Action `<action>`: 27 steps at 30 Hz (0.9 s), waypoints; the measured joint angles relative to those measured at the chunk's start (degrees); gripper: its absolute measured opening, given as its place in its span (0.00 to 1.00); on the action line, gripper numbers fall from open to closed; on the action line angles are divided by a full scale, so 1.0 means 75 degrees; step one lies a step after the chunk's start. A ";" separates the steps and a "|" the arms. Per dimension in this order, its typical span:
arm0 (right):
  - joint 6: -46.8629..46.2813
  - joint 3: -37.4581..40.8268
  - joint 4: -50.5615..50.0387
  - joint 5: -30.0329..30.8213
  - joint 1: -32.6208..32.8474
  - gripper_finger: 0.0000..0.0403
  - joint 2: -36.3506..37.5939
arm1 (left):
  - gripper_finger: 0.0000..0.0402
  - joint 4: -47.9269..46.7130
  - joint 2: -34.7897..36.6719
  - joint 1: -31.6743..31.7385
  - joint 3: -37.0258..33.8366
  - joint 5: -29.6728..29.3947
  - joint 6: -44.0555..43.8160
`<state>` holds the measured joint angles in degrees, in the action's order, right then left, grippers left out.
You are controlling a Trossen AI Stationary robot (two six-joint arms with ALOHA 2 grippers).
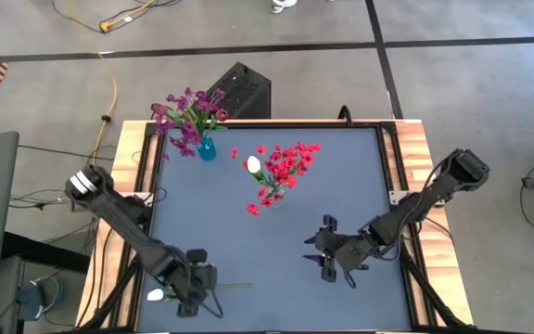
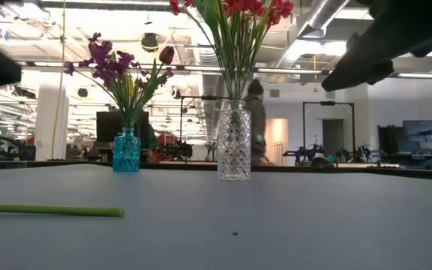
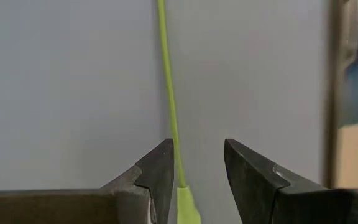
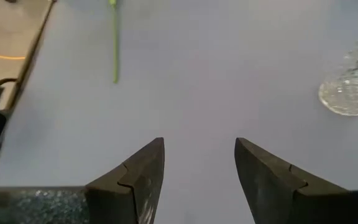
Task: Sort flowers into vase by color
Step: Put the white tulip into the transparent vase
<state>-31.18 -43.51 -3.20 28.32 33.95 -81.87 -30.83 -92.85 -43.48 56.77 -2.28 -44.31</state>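
Two vases stand on the table (image 1: 341, 167): a blue vase (image 1: 206, 148) at the far left with the purple flowers (image 1: 185, 113), and a clear vase (image 2: 234, 141) near the middle with the red flowers (image 1: 286, 169) and one white bloom (image 1: 253, 164). One stem (image 1: 235, 287) lies flat at the near left edge, its white bloom beside the left gripper (image 1: 191, 299), whose fingers stand apart astride it. The right gripper (image 1: 324, 252) hovers right of centre, fingers apart, empty.

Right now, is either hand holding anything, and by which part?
Nothing is held. The left hand is open over the green stem of the flower lying on the table, fingers straddling it. The right hand is open and empty.
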 joint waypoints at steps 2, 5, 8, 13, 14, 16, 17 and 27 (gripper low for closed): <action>-0.0010 0.0000 0.0016 0.0000 0.0100 0.55 0.0000 | 0.32 -0.0057 -0.0320 -0.0015 0.0000 0.0152 -0.0084; -0.0166 0.0000 0.0079 0.0004 0.0238 0.55 0.0000 | 0.32 -0.0140 -0.0700 -0.0030 -0.0003 0.0212 -0.0356; -0.0376 0.0000 0.0117 0.0009 0.0369 0.55 0.0000 | 0.32 -0.0149 -0.0970 -0.0076 0.0006 0.0394 -0.0538; -0.0657 0.0000 0.0137 0.0110 0.0575 0.55 0.0000 | 0.32 -0.0415 -0.1083 -0.0317 0.0029 0.0174 -0.0715; -0.0688 0.0000 0.0155 0.0224 0.0621 0.54 0.0000 | 0.31 -0.0444 -0.1089 -0.0362 0.0029 0.0088 -0.0793; -0.0758 0.0000 0.0177 0.0399 0.0701 0.53 0.0000 | 0.26 -0.0487 -0.1077 -0.0422 0.0023 0.0060 -0.0952; -0.0771 0.0000 0.0182 0.0444 0.0746 0.52 0.0000 | 0.23 -0.0496 -0.1077 -0.0445 0.0023 0.0087 -0.1003; -0.0522 0.0000 0.0709 0.0457 0.1126 0.43 0.0000 | 0.01 -0.0616 -0.1104 -0.0412 0.0123 -0.0027 -0.1115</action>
<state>-35.09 -43.51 2.12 31.74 42.39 -81.87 -35.45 -101.13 -46.57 57.70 -2.48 -52.67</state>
